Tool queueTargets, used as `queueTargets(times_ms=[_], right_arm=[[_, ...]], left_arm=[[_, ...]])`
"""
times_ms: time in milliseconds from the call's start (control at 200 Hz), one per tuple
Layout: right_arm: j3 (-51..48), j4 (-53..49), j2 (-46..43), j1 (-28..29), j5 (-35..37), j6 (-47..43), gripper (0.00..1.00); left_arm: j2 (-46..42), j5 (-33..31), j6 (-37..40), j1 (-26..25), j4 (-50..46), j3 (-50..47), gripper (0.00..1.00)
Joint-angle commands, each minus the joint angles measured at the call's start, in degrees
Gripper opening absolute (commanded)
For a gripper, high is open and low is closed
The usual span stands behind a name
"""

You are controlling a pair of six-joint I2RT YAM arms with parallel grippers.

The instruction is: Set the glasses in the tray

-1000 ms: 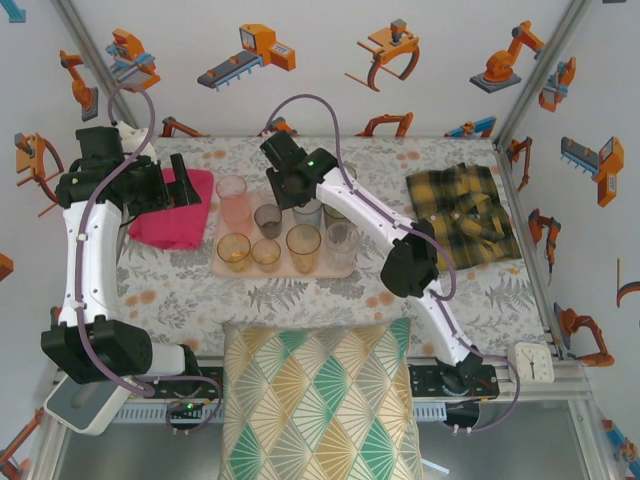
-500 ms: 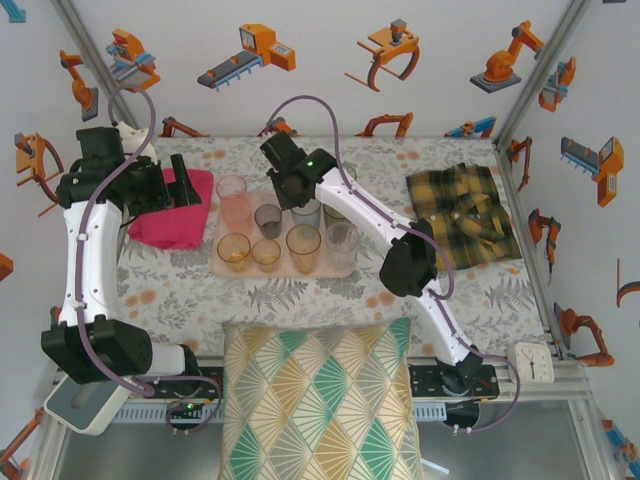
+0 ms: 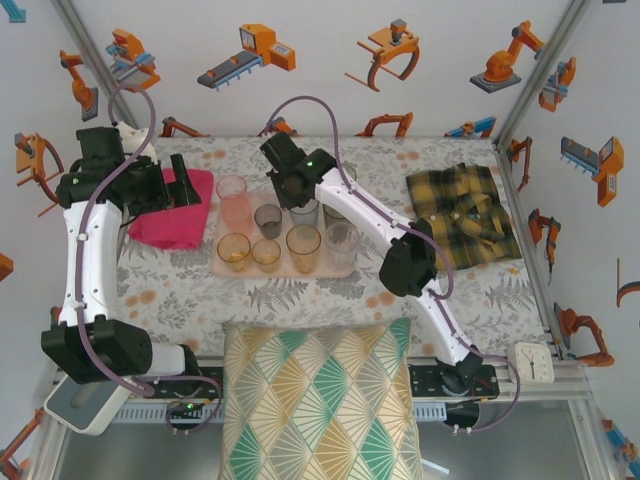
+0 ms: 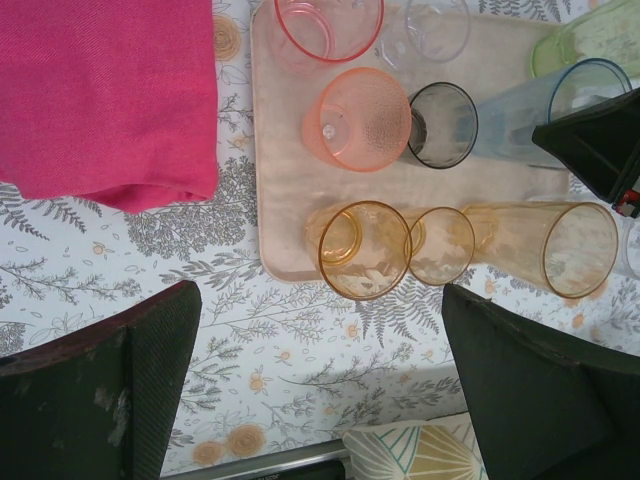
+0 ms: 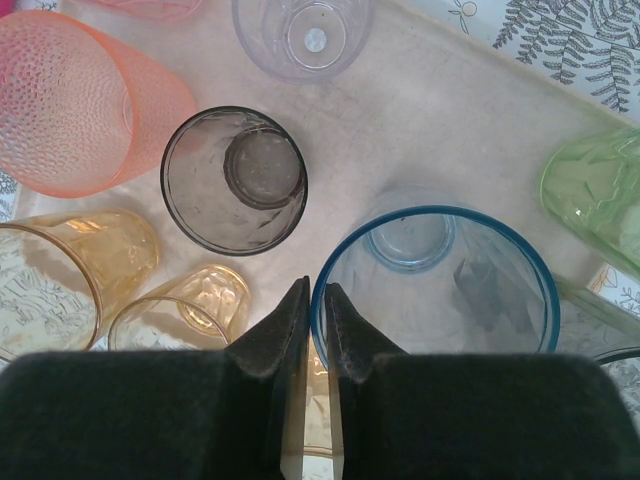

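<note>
Right gripper (image 5: pixel 316 292): fingers nearly together, clamped on the rim of the blue glass (image 5: pixel 405 245) standing in the tray (image 5: pixel 420 120)
Left gripper (image 4: pixel 320 390): spread wide, holding nothing

1. No legible txt, brand or nos. anywhere.
2. Small white clock (image 3: pixel 534 361), near-right corner: dial marks too small to read.
3. Wall stickers (image 3: pixel 258 52): orange robot pics, no lettering that can be made out.

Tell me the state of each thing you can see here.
left gripper: open, empty
right gripper: shut on blue glass rim
blue glass: upright on tray, empty
grey glass: upright on tray, empty
tray: lying flat, partly filled
pink cloth: folded, beside tray
plaid shirt: rumpled
</note>
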Motion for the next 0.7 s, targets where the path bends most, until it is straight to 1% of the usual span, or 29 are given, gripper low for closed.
queueTargets(times_ms=[0, 120, 486, 556, 631, 696], right_arm=[[0.97, 0.32, 0.82, -0.31, -0.08, -0.41, 0.09], [1.01, 0.67, 0.57, -0.38, -0.17, -0.43, 0.06], [0.29, 0.86, 0.15, -0.38, -1.31, -0.34, 0.11], [-0.05, 0.86, -0.12, -0.38, -1.06, -0.31, 0.15], [-0.38, 0.98, -0.57, -0.38, -0.62, -0.34, 0.21], [-0.42, 1.06, -0.91, -0.38, -0.49, -0.45, 0.24]], left_arm=[[-0.69, -0.07, -0.52, 0.33, 0.41, -0.20, 0.99], [-0.65, -0.02, -0.47, 0.38, 0.39, 0.04, 0.99], [-0.83, 0.09, -0.61, 0.33, 0.27, -0.12, 0.99], [-0.83, 0.18, -0.72, 0.33, 0.22, -0.03, 0.99], [-0.75, 0.33, -0.71, 0.33, 0.23, 0.15, 0.99], [-0.74, 0.28, -0.71, 0.33, 0.25, 0.21, 0.99]])
